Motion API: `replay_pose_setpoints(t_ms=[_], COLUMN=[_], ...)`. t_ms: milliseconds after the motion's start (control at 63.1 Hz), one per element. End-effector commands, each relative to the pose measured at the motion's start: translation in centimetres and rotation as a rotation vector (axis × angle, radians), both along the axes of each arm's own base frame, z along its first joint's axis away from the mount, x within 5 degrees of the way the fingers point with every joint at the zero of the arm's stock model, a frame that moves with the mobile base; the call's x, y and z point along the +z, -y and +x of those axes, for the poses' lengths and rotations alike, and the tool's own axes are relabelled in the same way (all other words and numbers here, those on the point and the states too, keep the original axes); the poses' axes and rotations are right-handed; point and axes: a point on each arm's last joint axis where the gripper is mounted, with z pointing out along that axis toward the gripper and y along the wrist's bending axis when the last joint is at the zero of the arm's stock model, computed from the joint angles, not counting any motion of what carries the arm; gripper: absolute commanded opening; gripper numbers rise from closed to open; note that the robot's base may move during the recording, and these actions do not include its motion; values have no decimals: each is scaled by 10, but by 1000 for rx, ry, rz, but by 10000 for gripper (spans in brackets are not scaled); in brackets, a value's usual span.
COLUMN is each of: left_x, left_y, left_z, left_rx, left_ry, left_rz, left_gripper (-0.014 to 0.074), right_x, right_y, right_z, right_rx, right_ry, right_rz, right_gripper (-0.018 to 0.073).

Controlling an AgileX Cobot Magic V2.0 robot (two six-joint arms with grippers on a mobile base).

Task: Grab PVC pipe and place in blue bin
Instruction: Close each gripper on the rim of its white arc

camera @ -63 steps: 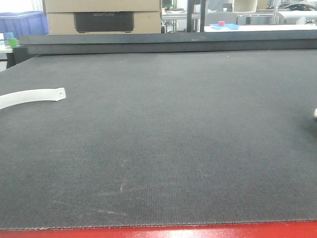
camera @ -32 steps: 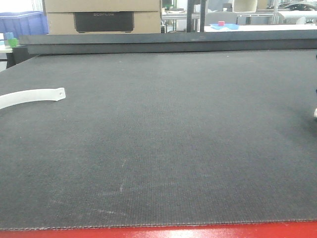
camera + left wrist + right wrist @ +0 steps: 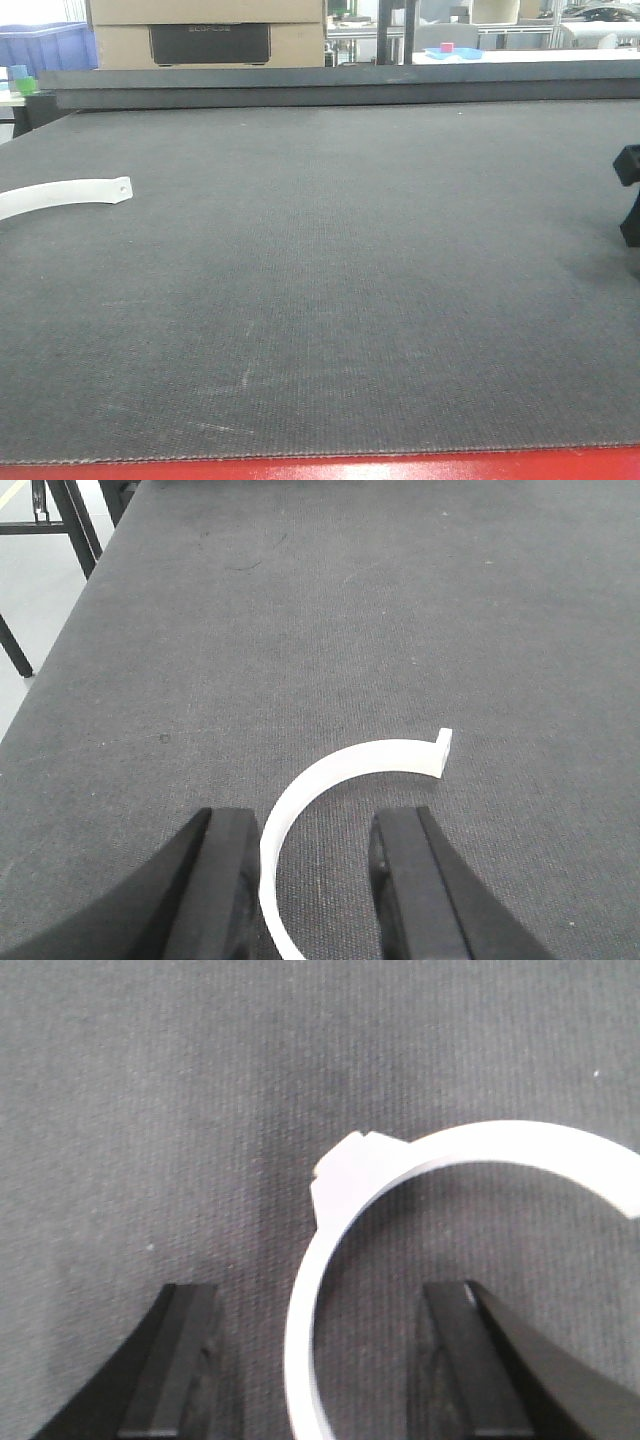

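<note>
Even, diffuse indoor light; faint shadows; right wrist view slightly soft.

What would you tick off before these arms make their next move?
1. The left gripper is open: ok.
2. The curved white strip lies between its fingers: ok.
3. The right gripper is open: ok.
4. The white ring piece lies between its fingers: ok, one side of the arc does.
5. Blue bin located: cannot tell; only a blue crate shows, far behind the table.
</note>
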Motion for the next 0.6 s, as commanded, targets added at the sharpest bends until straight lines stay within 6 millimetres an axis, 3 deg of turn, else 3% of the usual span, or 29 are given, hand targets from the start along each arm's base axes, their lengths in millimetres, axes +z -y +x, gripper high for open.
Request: replay_pose_setpoints(t_ms=[0, 222, 586], left_x=[1, -1, -1], left_y=[0, 0, 0], left_z=[4, 6, 6], left_rx=[0, -1, -1], left_ry=[11, 12, 14], left_rz=[1, 1, 1], left_gripper=[214, 214, 214], right_x=[-3, -10, -9], right_y=[1, 2, 3], right_z=[5, 8, 11], right_rx=[11, 11, 17], right_ry=[11, -3, 38], right_rz=[-22, -21, -38], right_gripper=[268, 171, 169])
